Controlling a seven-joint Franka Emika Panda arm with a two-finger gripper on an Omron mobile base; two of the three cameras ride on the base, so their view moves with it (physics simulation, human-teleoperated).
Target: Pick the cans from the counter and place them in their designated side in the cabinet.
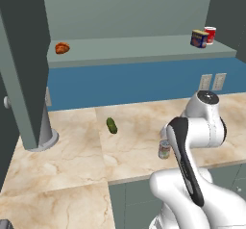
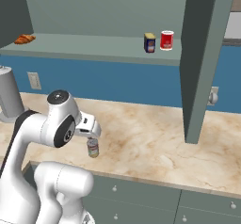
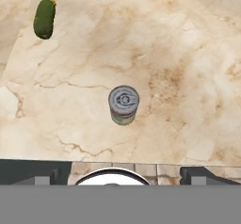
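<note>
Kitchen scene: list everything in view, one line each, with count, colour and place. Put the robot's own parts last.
silver can: one, silver top with green-and-red label, upright on the counter below the hand.
yellow-topped can: one, dark blue label, on the cabinet shelf beside the red can.
red can: one, red with white rim, on the same shelf end.
croissant: one, orange-brown, at the other shelf end.
pickle: one, green, lying on the counter.
counter: one, beige marble with brown veins.
cabinet: one, grey-green, doors open.
wall sockets: three, pale, on the blue wall.
gripper: one, dark fingertips, open above the silver can.
</note>
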